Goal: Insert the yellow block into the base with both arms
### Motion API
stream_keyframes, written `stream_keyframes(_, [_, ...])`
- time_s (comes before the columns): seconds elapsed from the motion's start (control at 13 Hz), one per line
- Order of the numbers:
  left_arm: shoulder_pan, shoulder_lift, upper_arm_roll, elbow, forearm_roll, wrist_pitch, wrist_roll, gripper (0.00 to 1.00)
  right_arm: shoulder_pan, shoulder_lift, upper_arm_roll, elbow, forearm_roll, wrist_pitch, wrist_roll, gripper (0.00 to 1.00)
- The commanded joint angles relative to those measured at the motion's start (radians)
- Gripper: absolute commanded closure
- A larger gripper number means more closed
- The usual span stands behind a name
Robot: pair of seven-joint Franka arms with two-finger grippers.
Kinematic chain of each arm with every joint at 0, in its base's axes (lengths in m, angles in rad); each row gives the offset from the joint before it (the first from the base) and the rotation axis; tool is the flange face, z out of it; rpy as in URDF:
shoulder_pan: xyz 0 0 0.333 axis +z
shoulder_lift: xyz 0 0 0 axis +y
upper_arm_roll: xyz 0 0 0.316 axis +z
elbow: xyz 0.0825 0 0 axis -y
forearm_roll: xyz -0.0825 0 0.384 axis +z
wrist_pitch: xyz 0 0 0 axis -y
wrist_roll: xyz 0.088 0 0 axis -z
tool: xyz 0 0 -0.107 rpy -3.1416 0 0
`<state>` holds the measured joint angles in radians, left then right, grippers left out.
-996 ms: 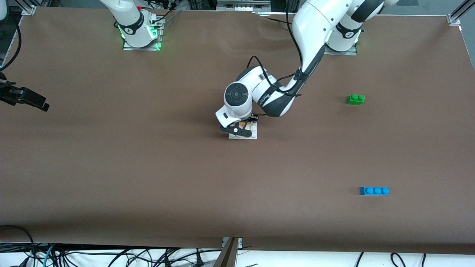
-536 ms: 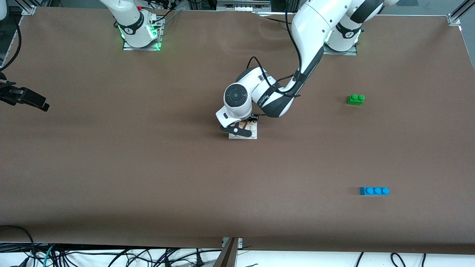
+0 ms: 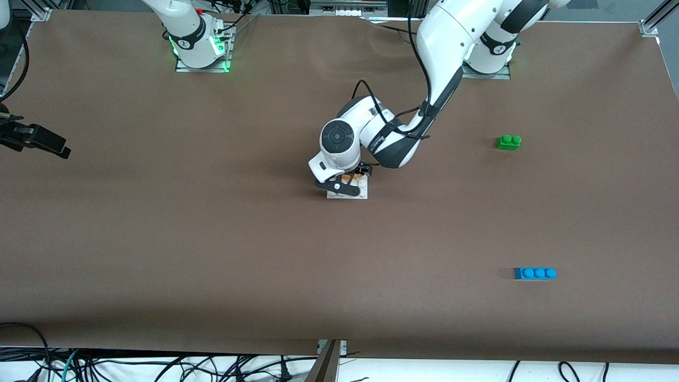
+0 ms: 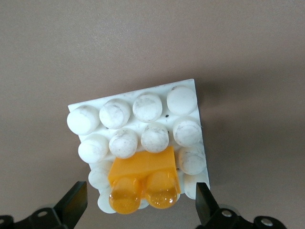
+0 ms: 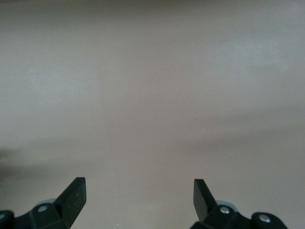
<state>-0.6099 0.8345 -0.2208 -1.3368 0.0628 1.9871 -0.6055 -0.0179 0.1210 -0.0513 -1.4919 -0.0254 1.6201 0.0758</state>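
The yellow block sits on the white studded base, one stud row in from one edge of it, studs up. In the front view the base lies mid-table and the yellow block peeks out under the left hand. My left gripper is open just above the block, one finger on each side, touching neither; it also shows in the front view. My right gripper waits open and empty over bare table at the right arm's end, as the right wrist view shows.
A green two-stud brick lies toward the left arm's end of the table. A blue three-stud brick lies nearer to the front camera at that same end. The table is covered in brown paper.
My left gripper has opened wider: slightly more of the yellow block shows under the left hand. The right arm has not moved.
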Motion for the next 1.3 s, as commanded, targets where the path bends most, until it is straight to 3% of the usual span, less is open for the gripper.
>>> stream_keyframes(0.0, [0.007, -0.052, 0.004, 0.010, 0.017, -0.074, -0.019, 0.00, -0.008, -0.004, 0.005, 0.002, 0.008, -0.008, -0.016, 0.00])
stream_keyframes(0.54, [0.185, -0.369, 0.009, 0.021, 0.015, -0.353, -0.008, 0.00, -0.008, -0.004, 0.005, 0.004, 0.008, -0.008, -0.018, 0.00])
stream_keyframes(0.77, [0.297, -0.442, 0.009, 0.021, 0.020, -0.395, -0.005, 0.00, -0.008, -0.004, 0.005, 0.002, 0.008, -0.009, -0.018, 0.00])
stream_keyframes(1.0, [0.393, -0.497, 0.004, 0.022, 0.012, -0.447, 0.155, 0.00, -0.008, -0.004, 0.005, 0.002, 0.010, -0.008, -0.018, 0.00])
stream_keyframes(1.23, [0.499, -0.615, 0.000, -0.001, 0.011, -0.519, 0.294, 0.00, -0.008, -0.004, 0.005, 0.002, 0.010, -0.008, -0.016, 0.00])
